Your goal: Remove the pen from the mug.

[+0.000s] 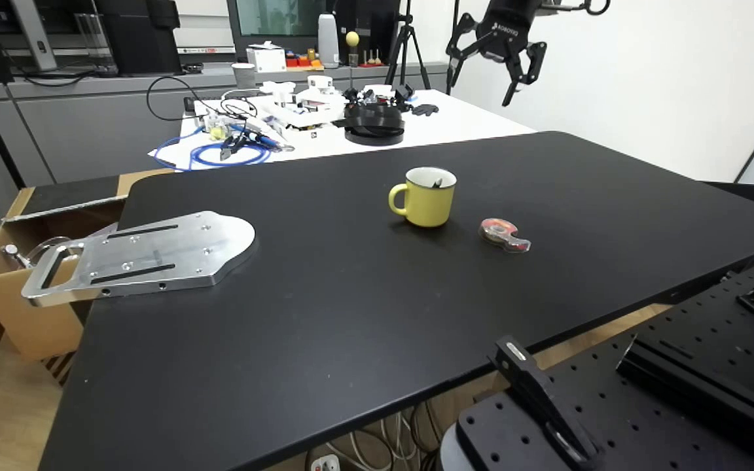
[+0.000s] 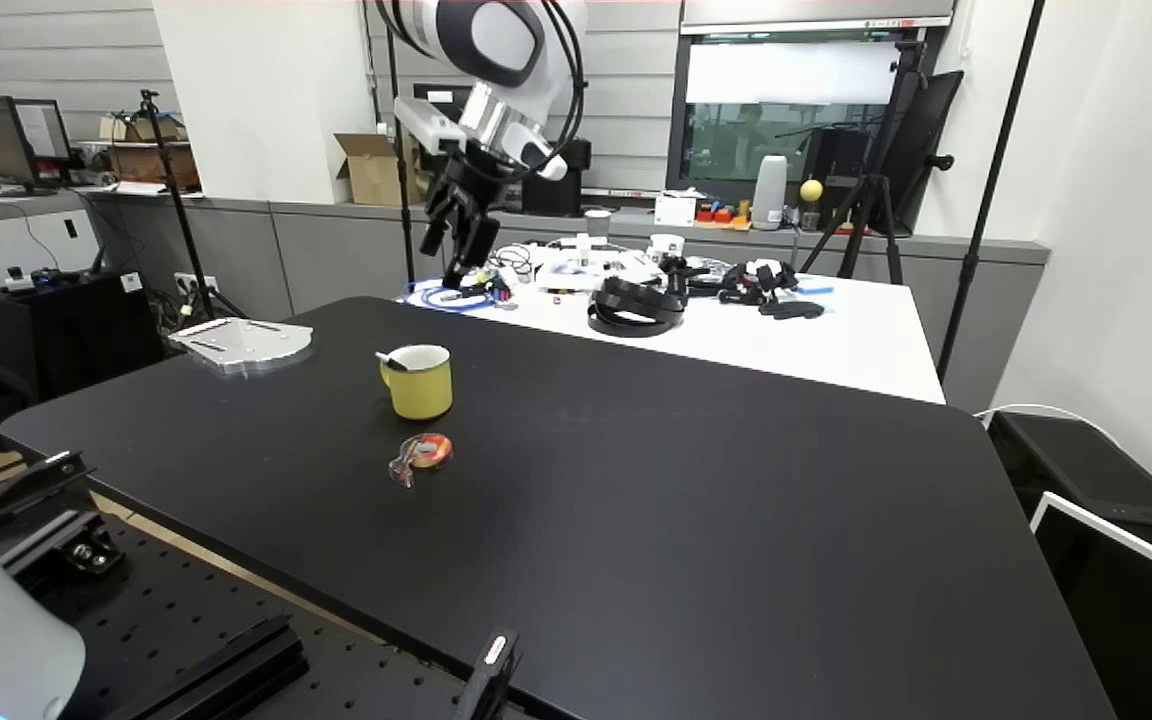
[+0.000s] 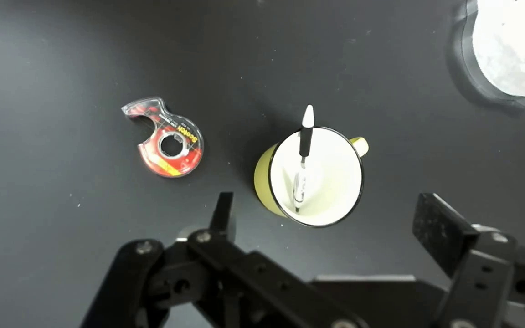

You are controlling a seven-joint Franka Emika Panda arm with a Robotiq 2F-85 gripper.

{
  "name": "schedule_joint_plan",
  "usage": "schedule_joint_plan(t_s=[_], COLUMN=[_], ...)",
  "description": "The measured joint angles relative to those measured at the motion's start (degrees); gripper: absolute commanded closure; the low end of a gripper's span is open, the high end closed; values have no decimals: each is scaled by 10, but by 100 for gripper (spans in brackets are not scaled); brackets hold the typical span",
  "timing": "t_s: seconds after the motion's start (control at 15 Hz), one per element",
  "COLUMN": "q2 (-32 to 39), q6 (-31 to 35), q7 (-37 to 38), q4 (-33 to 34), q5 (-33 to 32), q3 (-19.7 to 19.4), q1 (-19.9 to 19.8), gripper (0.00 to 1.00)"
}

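On black tabletop (image 1: 318, 314), pen (image 3: 306, 141) leans in mug (image 1: 427, 204) below spread claw (image 1: 481, 86).

Tape dispenser (image 3: 178, 160): clear plastic, red and yellow, printed "Scotch" — lying flat on the black tabletop (image 1: 298, 340).
Metal plate (image 1: 154, 252): silver and slotted; its handle end juts past the tabletop's edge, near an open cardboard box (image 1: 30, 324).
White table (image 2: 796, 340): beyond the black tabletop, bearing black hoops (image 1: 375, 119) and jumbled white equipment (image 1: 318, 98).
Back ledge (image 2: 976, 250): a pale cylinder (image 2: 769, 193) — standing upright.
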Motion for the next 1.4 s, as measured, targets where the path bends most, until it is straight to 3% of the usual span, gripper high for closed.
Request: schedule_joint_plan(t_s=[0.53, 1.4], q2=[89, 121], q6=[4, 0], q7=[9, 10], q4=[2, 2], q5=[24, 45], q3=[11, 34], q1=[0, 8], gripper=[0, 0])
